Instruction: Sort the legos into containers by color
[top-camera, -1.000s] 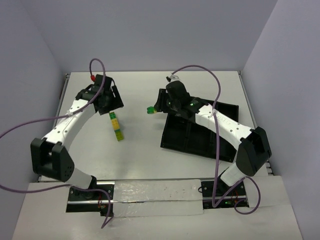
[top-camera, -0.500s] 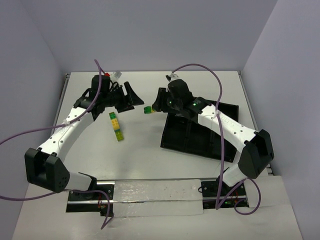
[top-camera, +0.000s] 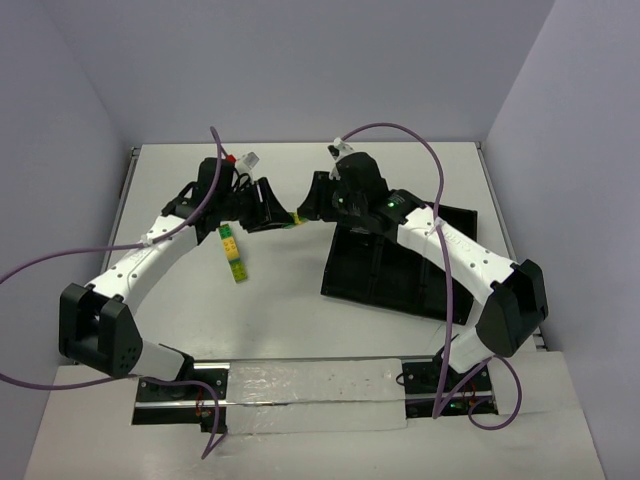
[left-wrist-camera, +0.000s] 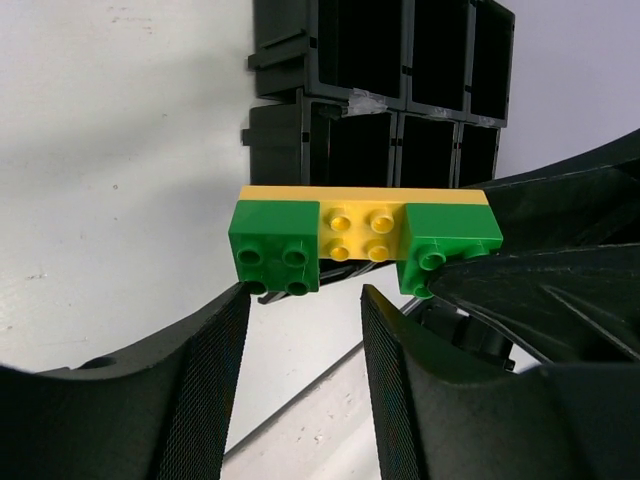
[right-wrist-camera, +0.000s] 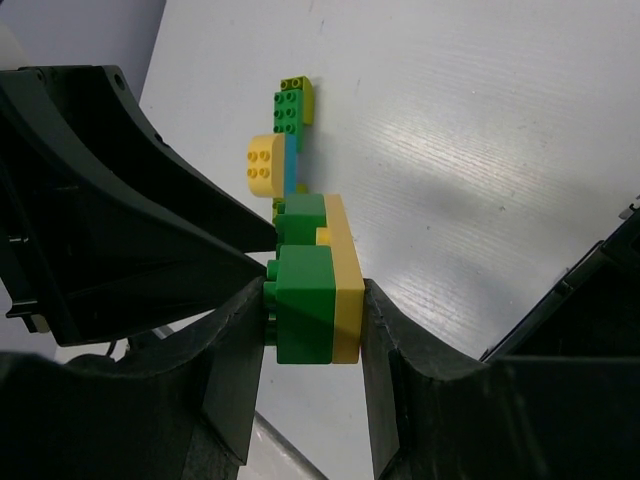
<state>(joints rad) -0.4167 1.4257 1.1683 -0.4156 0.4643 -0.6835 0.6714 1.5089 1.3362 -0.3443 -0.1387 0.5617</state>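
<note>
Right wrist view: right gripper (right-wrist-camera: 312, 305) pinched tight on green-yellow lego piece (right-wrist-camera: 300, 285). Left gripper (left-wrist-camera: 305, 310) jaws parted, tips just beside piece. Second lego stack (top-camera: 233, 252) lies left of black tray (top-camera: 370, 272).

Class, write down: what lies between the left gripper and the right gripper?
A green-and-yellow plastic brick assembly: the right gripper clamps one end, and the left gripper, open, sits by the other. Both wrist views show it.

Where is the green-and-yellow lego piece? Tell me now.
Top view, mid-table: the green-and-yellow lego piece is clamped in the right gripper, just left of the black tray, with the left gripper at its other end.
</note>
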